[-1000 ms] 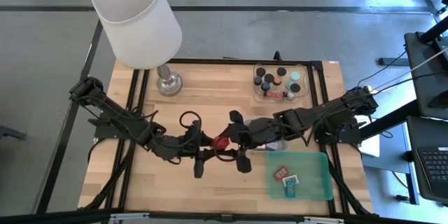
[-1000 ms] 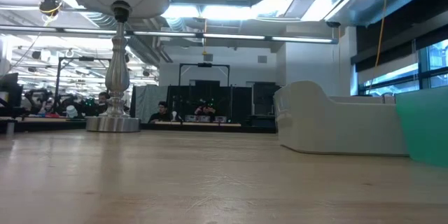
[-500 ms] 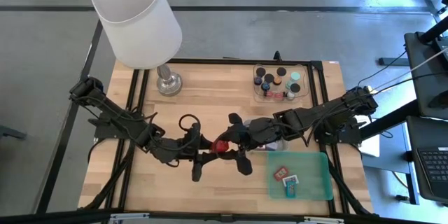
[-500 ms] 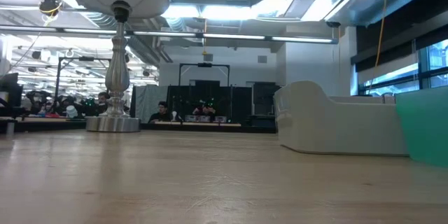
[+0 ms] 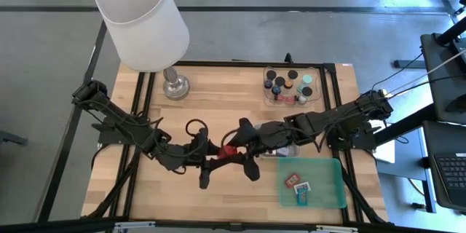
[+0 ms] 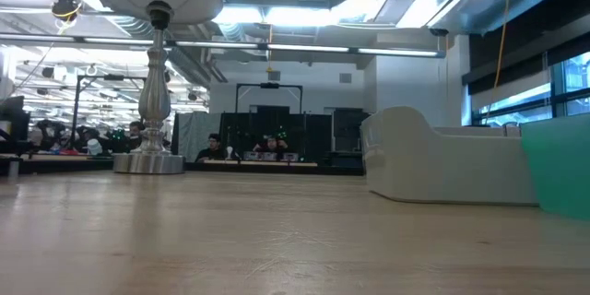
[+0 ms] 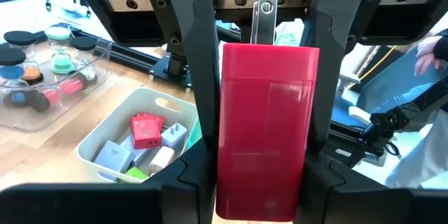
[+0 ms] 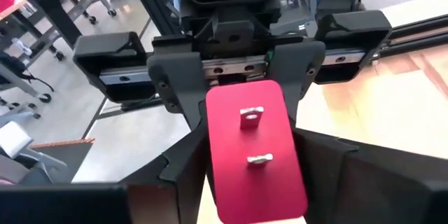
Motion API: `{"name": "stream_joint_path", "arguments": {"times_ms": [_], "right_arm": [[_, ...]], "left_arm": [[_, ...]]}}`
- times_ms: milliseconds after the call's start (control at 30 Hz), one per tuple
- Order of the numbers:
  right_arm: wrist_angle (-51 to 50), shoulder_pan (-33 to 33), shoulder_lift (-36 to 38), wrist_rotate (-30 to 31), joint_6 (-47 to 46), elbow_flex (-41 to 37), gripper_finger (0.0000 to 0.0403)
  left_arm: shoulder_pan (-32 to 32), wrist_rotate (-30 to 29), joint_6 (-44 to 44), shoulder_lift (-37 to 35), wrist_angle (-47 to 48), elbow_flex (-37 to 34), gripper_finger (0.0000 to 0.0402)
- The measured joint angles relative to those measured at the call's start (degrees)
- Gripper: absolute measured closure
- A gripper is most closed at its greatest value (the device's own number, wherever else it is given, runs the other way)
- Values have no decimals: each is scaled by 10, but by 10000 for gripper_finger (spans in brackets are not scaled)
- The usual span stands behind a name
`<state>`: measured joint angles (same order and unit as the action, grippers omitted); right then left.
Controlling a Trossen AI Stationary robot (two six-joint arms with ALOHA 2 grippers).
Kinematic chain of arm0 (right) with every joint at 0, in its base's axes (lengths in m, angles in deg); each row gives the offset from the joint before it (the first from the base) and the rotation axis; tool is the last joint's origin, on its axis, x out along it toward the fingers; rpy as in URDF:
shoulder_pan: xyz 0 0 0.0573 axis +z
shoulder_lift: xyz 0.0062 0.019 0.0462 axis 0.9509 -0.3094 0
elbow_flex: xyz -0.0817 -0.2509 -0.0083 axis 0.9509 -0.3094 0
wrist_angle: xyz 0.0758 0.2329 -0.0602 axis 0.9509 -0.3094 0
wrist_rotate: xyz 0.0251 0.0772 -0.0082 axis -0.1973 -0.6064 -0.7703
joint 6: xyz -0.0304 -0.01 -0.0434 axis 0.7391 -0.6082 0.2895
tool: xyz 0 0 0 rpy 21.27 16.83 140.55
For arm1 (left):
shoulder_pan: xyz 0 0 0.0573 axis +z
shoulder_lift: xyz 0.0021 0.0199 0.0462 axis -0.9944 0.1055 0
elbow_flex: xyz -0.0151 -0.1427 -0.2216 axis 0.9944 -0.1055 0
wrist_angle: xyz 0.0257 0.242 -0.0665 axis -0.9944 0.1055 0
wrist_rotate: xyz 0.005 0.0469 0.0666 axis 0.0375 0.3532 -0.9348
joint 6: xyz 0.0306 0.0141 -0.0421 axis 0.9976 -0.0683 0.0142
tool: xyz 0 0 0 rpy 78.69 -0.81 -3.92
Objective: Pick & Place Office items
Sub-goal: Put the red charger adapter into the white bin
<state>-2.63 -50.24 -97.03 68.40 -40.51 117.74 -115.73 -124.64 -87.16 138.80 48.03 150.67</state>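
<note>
A red block (image 5: 228, 150) with two metal prongs (image 8: 253, 137) is held in the air above the middle of the table, between both grippers. My left gripper (image 5: 216, 158) comes from the table's left and my right gripper (image 5: 240, 149) from the right; the left is shut on the block, the right is still closing on it. Short clear jars with mostly black caps stand in a clear tray (image 5: 293, 85) at the far right. Small blocks lie in a teal tray (image 5: 312, 182) and a pale bin (image 7: 140, 140). The low view shows neither gripper. My left gripper pinches the red block's plain end (image 7: 260, 182) between its two fingers, level, from the table's left; the block is lifted clear. My right gripper is closing on the block's pronged end by its side faces (image 8: 257, 196) between its two fingers, level, from the table's right, facing the left gripper.
A big white-shaded lamp (image 5: 145, 22) stands on its metal base (image 5: 175, 86) at the far left. The pale bin (image 6: 442, 166) sits under my right arm, the teal tray (image 6: 558, 166) at the near right corner. Bare wood lies between the lamp and the clear tray.
</note>
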Motion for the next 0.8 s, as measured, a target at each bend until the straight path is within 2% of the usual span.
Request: {"name": "stream_joint_path", "arguments": {"times_ms": [333, 467, 600, 800], "right_arm": [[6, -8, 0, -1, -21, 0, 276], [6, -10, 0, -3, -21, 0, 280], [8, -11, 0, -1, -25, 0, 280], [12, -20, 1, -3, -30, 1, 281]], "left_arm": [[0, 8, 7, -1, -1, 0, 282], [0, 8, 2, -1, -1, 0, 281], [0, 5, -6, -1, -9, 0, 263], [2, 2, -8, 0, -38, 0, 216]]}}
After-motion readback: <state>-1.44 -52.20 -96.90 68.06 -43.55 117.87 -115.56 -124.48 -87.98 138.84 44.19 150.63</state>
